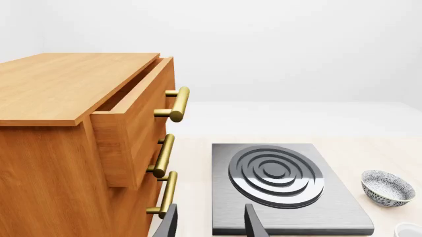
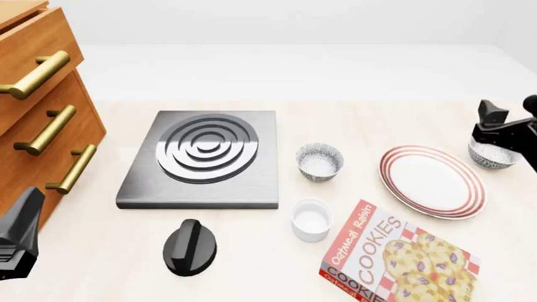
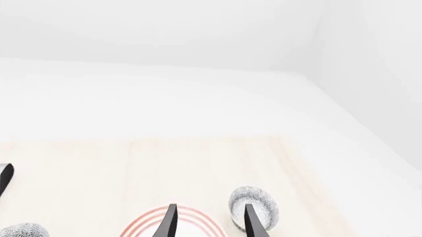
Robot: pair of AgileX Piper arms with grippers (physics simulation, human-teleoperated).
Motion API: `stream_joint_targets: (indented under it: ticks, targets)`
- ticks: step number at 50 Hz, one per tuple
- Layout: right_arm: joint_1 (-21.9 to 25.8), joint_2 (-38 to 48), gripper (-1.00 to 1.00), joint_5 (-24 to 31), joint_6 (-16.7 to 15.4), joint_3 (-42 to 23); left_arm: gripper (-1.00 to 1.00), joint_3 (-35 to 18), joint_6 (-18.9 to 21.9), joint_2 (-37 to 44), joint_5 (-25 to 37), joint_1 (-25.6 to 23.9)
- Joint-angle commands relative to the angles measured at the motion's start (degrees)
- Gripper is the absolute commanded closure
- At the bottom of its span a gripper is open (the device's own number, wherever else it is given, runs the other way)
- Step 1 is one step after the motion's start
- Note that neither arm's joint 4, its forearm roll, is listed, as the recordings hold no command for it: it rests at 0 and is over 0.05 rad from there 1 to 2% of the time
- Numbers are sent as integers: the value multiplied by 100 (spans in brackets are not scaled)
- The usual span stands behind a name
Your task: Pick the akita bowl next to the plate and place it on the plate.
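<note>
Two speckled bowls sit on the table, so "next to the plate" decides it. The target akita bowl (image 2: 489,155) sits just beside the plate (image 2: 432,181), at its far right edge, close enough that whether rim and plate touch can't be read. The other speckled bowl (image 2: 320,161) is further off on the plate's left side, w/ a gap between; probably a decoy.

The right gripper (image 3: 207,220) is placed accordingly: in the front view it hangs over the akita bowl, partly covering it. In the right wrist view the fingers stand apart, nothing between them, w/ the bowl beside one finger rather than inside the gap. So it's released, not yet grasping; approach looks to be in hand, and it likely needs to shift toward the bowl's rim before closing.

The left gripper (image 1: 209,222) idles well away from the plate, near the wooden drawer cabinet (image 1: 72,143) left of the stove burner (image 1: 277,175); fingers spread, holding nothing. Probably parked since the bowl is out of its reach.

White ramekin (image 2: 311,218) and cookie box (image 2: 394,261) lie on the plate's near side.
</note>
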Motion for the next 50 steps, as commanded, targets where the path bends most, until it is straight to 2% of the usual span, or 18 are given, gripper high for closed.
stream_joint_targets:
  ticks: [1,50]
  targets:
    - [-38,111,-100,75,13,-160,-100,0,0,0,0,0]
    - [-230,690,-100,122,84,-706,-100,0,0,0,0,0]
